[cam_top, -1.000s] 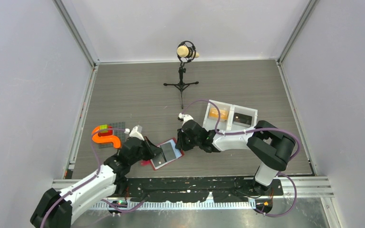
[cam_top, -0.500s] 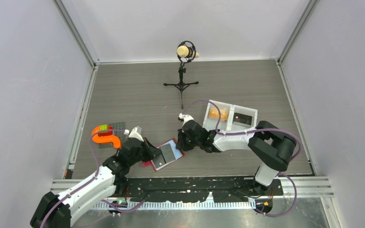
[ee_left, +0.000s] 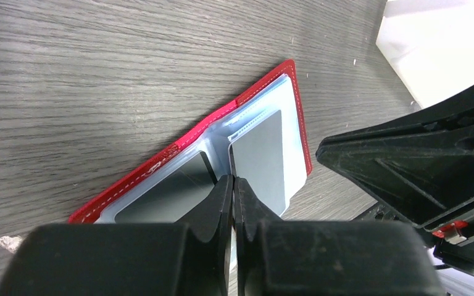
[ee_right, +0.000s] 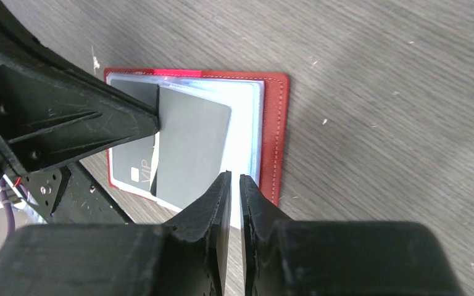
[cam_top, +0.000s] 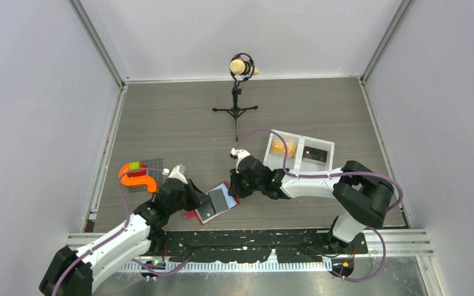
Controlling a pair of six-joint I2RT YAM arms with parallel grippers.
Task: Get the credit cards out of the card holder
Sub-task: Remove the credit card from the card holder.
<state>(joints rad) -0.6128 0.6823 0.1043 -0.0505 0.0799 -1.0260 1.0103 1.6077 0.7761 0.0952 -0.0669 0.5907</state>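
Note:
The red card holder (cam_top: pixel 225 185) lies open near the front edge, pale pockets up; it also shows in the left wrist view (ee_left: pixel 265 86) and the right wrist view (ee_right: pixel 274 135). A grey card (ee_right: pixel 191 142) lies askew over the pockets, its left edge raised. A dark card marked VIP (ee_right: pixel 129 166) sits in the other pocket. My left gripper (cam_top: pixel 199 196) (ee_left: pixel 231 180) is shut, its tips closed on the grey card's (ee_left: pixel 259 157) edge at the fold. My right gripper (cam_top: pixel 234 189) (ee_right: pixel 234 177) is shut with a hairline gap, tips at the holder's pale pocket edge.
A white two-compartment tray (cam_top: pixel 297 137) stands behind the right arm, with an orange block (cam_top: pixel 282 147) and a dark item (cam_top: pixel 313 154) in it. A microphone on a stand (cam_top: pixel 237 92) is at the back. An orange curved piece (cam_top: pixel 137 180) lies by the left arm.
The holder and my left gripper have barely moved. The right arm's elbow has swung out to the right while its gripper stays at the holder's corner.

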